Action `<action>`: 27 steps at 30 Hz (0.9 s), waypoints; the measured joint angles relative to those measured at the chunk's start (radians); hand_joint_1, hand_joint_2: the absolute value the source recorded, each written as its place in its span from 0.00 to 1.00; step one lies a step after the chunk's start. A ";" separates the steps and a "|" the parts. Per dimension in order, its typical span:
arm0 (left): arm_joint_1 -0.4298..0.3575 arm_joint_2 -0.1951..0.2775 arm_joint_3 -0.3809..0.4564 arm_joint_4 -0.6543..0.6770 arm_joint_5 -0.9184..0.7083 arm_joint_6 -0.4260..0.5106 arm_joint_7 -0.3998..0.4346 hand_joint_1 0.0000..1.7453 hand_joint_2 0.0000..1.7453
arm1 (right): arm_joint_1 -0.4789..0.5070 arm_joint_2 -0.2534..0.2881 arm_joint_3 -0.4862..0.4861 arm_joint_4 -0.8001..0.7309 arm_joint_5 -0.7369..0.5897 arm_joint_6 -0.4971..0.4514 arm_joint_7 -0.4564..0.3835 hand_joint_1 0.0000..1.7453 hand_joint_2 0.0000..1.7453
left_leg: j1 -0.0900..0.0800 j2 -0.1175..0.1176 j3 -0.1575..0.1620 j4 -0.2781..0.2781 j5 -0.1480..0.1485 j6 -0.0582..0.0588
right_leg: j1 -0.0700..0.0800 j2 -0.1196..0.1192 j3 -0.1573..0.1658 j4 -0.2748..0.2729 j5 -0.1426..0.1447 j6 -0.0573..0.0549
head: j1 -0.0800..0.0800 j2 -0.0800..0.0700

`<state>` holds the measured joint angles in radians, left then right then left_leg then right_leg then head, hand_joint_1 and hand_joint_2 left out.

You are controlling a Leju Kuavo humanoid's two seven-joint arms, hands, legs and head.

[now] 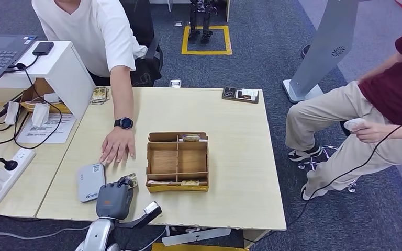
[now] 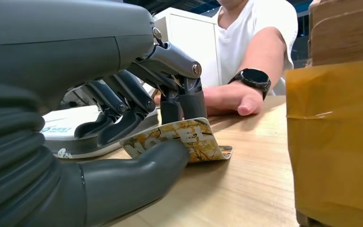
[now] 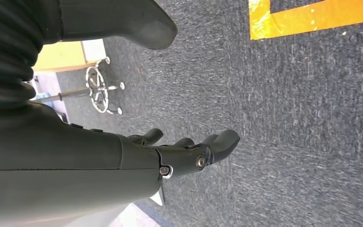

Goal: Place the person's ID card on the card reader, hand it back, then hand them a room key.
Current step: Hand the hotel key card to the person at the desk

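While my left hand [image 1: 115, 198] sits low in the head view's lower left, I see it pinching a yellow patterned room key card [image 2: 184, 138] between thumb and fingers [image 2: 189, 101], the card's far edge touching the pale wooden table [image 1: 235, 120]. Just left lies the white rounded card reader [image 1: 90, 181]. My right hand [image 3: 189, 151] hangs loosely spread over grey carpet [image 3: 302, 123], holding nothing.

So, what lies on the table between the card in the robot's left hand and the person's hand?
Nothing: the head view shows bare table between card and person's hand.
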<state>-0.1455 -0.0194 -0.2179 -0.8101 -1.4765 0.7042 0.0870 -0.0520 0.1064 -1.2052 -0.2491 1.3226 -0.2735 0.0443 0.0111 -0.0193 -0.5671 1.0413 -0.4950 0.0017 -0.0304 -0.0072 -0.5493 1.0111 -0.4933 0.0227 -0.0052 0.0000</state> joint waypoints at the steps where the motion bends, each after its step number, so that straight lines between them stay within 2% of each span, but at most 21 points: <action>1: -0.003 0.001 -0.002 0.005 0.000 0.000 0.000 1.00 1.00 | 0.000 0.000 0.000 0.000 0.000 0.000 0.000 0.00 1.00 | 0.000 0.000 0.001 0.000 0.000 0.000 | 0.000 0.000 0.001 0.000 0.000 0.000 | 0.000 0.000; 9: -0.009 0.005 -0.013 0.016 0.005 0.000 0.018 1.00 1.00 | 0.001 0.000 0.006 0.000 0.000 0.000 0.001 0.00 1.00 | 0.000 -0.001 0.004 -0.001 0.001 -0.002 | 0.000 0.000 0.004 0.000 0.000 0.000 | 0.000 0.000; 12: 0.017 0.005 -0.008 -0.033 -0.004 0.001 0.020 1.00 1.00 | 0.002 0.000 0.006 0.000 0.000 -0.001 0.002 0.00 1.00 | 0.000 0.000 0.004 -0.001 0.001 -0.002 | 0.000 0.001 0.003 0.000 0.001 -0.001 | 0.000 0.000; 14: 0.049 -0.001 0.009 -0.095 -0.003 0.003 -0.008 1.00 1.00 | 0.004 0.000 0.006 0.000 -0.001 -0.004 0.002 0.00 1.00 | 0.000 0.001 0.003 -0.001 0.002 -0.002 | 0.000 0.001 0.001 0.000 0.001 -0.001 | 0.000 0.000; 17: 0.096 -0.039 0.070 -0.230 0.026 0.004 -0.127 1.00 1.00 | 0.007 0.000 0.006 0.000 -0.002 -0.007 0.002 0.00 1.00 | 0.000 0.000 -0.001 -0.001 0.002 -0.002 | 0.000 0.001 -0.003 0.000 0.001 -0.001 | 0.000 0.000; 22: 0.109 -0.177 0.273 -0.444 0.127 0.004 -0.477 1.00 1.00 | 0.007 0.003 0.006 0.000 0.002 -0.016 0.003 0.00 1.00 | 0.000 0.001 -0.004 0.000 0.003 -0.001 | 0.000 0.001 -0.006 0.000 0.002 0.000 | 0.000 0.000; 24: 0.104 -0.221 0.336 -0.496 0.156 0.004 -0.553 1.00 1.00 | 0.007 0.005 0.006 0.000 0.004 -0.017 0.006 0.00 1.00 | 0.000 0.001 -0.005 0.000 0.003 -0.001 | 0.000 0.002 -0.007 0.000 0.002 0.000 | 0.000 0.000; 27: 0.100 -0.257 0.393 -0.550 0.171 0.002 -0.587 1.00 1.00 | 0.007 0.007 0.006 0.000 0.006 -0.016 0.009 0.00 1.00 | 0.000 0.001 -0.005 0.000 0.002 -0.001 | 0.000 0.002 -0.008 0.000 0.002 0.000 | 0.000 0.000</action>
<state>-0.0456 -0.2769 0.1749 -1.3599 -1.3056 0.7066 -0.5003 -0.0453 0.1139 -1.1994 -0.2487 1.3286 -0.2893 0.0529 0.0110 -0.0180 -0.5721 1.0414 -0.4927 0.0007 -0.0305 -0.0054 -0.5571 1.0109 -0.4911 0.0223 -0.0053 0.0000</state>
